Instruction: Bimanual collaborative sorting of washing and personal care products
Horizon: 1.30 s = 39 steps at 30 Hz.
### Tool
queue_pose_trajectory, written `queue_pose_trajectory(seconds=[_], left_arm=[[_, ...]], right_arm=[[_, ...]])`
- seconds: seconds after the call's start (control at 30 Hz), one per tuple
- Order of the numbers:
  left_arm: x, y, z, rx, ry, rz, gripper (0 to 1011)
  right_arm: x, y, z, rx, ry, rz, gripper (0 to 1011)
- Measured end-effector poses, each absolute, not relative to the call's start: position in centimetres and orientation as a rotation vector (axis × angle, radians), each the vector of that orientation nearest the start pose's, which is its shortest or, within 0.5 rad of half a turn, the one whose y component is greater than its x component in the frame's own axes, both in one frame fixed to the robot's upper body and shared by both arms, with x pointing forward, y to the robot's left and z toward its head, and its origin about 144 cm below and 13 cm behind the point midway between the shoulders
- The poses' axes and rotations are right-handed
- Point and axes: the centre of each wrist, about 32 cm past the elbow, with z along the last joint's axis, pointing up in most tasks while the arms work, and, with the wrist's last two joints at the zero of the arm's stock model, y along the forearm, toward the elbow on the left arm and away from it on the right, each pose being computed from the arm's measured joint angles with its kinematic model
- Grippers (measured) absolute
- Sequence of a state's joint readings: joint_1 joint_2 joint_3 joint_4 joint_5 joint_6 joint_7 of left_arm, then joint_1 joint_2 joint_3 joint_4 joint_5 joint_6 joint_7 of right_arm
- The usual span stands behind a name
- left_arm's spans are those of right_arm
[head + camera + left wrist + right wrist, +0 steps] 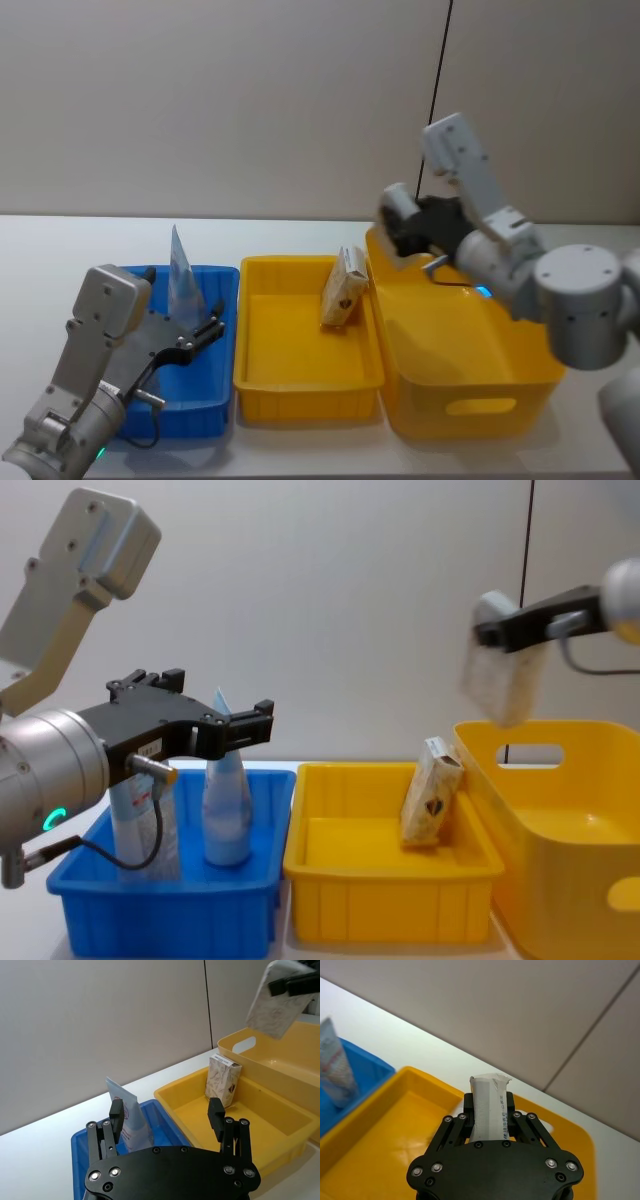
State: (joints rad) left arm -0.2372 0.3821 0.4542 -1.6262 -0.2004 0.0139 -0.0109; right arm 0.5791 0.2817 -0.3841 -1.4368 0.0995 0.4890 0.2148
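Right gripper (490, 1104) is clamped on a beige-white pack (497, 685), held by its upper end so it hangs free above the far-left rim of the deep yellow bin (570, 880), just past the wall it shares with the shallow yellow bin (390, 910). Hanging clear of both rims, the pack can likely travel sideways without snagging. Judgement: it is a mid-air carry, and the likely drop is the deep bin, though 1 matching leaning pack (343, 288) already rests in the shallow bin, tilted against that bin's right wall.

Left gripper (166, 1112) has fingers spread apart, holding nothing, and hovers over the blue bin (170, 920). 1 pale-blue tube (226, 805) stands upright there, crimped end up, just under and between the spread fingers (no contact visible). A 2nd tube (135, 830) stands beside it, partly behind the arm's cable.

Sorting logic reads as tubes to blue, packs to yellow. The left arm looks done with a release or is waiting its turn; which of the 2 cannot be told.

Risk: the hanging pack is gripped only at 1 end, so it may swing or land on a rim.
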Motion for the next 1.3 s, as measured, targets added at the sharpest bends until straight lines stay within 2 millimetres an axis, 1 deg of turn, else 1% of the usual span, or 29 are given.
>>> queue_pose_trajectory(seconds=[0.1, 0.13, 0.2, 0.23, 0.37, 0.6, 0.9, 0.97, 1.0, 1.1, 1.13, 1.17, 1.2, 1.3], left_arm=[[49.2, 19.8, 120.4, 0.061, -0.268, 1.124, 1002], [49.2, 19.8, 120.4, 0.061, -0.268, 1.124, 1001], [49.2, 19.8, 120.4, 0.061, -0.268, 1.124, 1001], [49.2, 19.8, 120.4, 0.061, -0.268, 1.124, 1001], [49.2, 19.8, 120.4, 0.061, -0.268, 1.124, 1001], [49.2, 19.8, 120.4, 0.061, -0.268, 1.124, 1001], [49.2, 19.8, 120.4, 0.061, -0.268, 1.124, 1001], [49.2, 19.8, 120.4, 0.061, -0.268, 1.124, 1001], [49.2, 19.8, 120.4, 0.061, -0.268, 1.124, 1001], [49.2, 19.8, 120.4, 0.061, -0.268, 1.124, 1001], [49.2, 19.8, 120.4, 0.061, -0.268, 1.124, 1001], [49.2, 19.8, 120.4, 0.061, -0.268, 1.124, 1001], [49.2, 19.8, 120.4, 0.061, -0.268, 1.124, 1001], [49.2, 19.8, 120.4, 0.061, -0.268, 1.124, 1001]], right_arm=[[57.8, -22.3, 130.4, -0.388, -0.137, -1.187, 286], [57.8, -22.3, 130.4, -0.388, -0.137, -1.187, 286], [57.4, -23.5, 130.8, -0.405, -0.127, -1.220, 286], [57.4, -23.5, 130.8, -0.405, -0.127, -1.220, 286], [56.9, -24.9, 131.0, -0.420, -0.108, -1.254, 286], [56.5, -26.1, 130.9, -0.423, -0.077, -1.280, 286], [56.2, -26.9, 130.9, -0.423, -0.059, -1.297, 295], [56.1, -27.1, 130.8, -0.423, -0.055, -1.299, 348], [56.1, -27.1, 130.9, -0.423, -0.054, -1.301, 411], [56.0, -27.2, 130.9, -0.423, -0.052, -1.303, 473], [56.0, -27.3, 130.9, -0.423, -0.050, -1.304, 535], [56.0, -27.3, 130.9, -0.423, -0.050, -1.305, 555], [56.0, -27.4, 130.9, -0.423, -0.049, -1.305, 616], [55.9, -27.5, 130.8, -0.423, -0.047, -1.307, 679]])
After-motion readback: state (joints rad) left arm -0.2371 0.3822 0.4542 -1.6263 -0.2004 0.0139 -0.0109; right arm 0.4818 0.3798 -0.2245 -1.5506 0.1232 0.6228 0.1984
